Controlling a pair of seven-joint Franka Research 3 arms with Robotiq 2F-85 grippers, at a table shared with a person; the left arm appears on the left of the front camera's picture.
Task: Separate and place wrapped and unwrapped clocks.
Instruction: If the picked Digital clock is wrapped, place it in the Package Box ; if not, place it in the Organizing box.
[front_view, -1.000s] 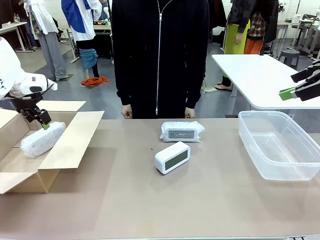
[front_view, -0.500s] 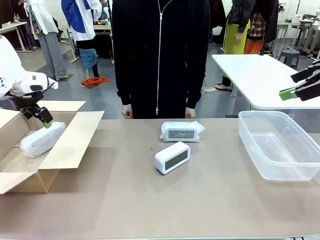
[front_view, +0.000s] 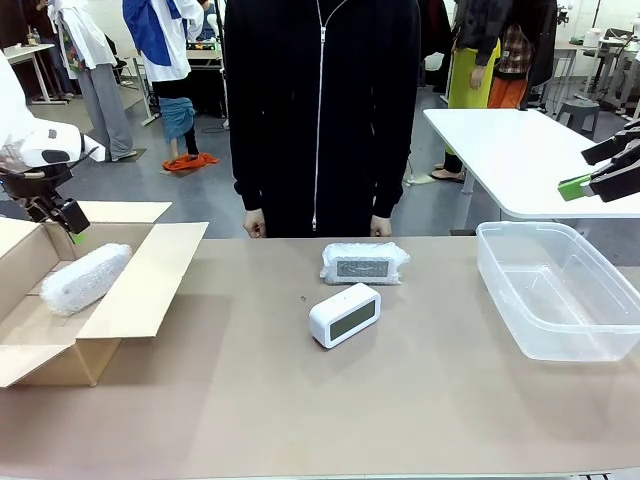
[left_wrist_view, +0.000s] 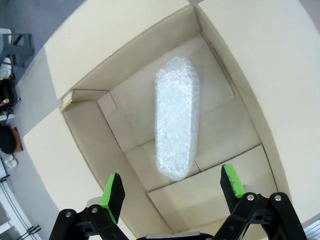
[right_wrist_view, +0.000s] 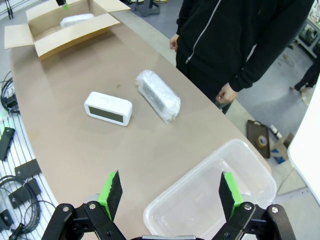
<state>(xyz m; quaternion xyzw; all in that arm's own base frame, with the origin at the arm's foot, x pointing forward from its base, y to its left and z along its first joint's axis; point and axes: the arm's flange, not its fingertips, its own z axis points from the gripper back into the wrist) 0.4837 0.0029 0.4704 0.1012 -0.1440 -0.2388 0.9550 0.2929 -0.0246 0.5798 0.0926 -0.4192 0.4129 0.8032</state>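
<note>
One wrapped clock (front_view: 85, 278) lies slantwise on the floor of the open cardboard box (front_view: 140, 295) at the left end of the counter (front_view: 300, 400). A second ago the left fingers (front_view: 70, 228) were down at its upper end, their green tips against the bubble wrap. They have since lifted up and away to the left and now hang above the box's far rim, clear of the parcel. The left wrist view looks straight down into the box: both green pads are spread wide with nothing between them, and the parcel rests on the cardboard below.

Nothing else has shifted. The second wrapped clock (front_view: 365, 263) lies flat near the middle of the counter's far edge, in front of the person (front_view: 320, 110) in black. The bare white clock (front_view: 344, 314) stands just in front of it, apart from it, its grey screen turned to the robot. The right fingers (front_view: 585, 170) are held high at the right side, above and beyond the clear plastic tub (front_view: 497, 275), released and gripping nothing. That arm has not moved.
</note>
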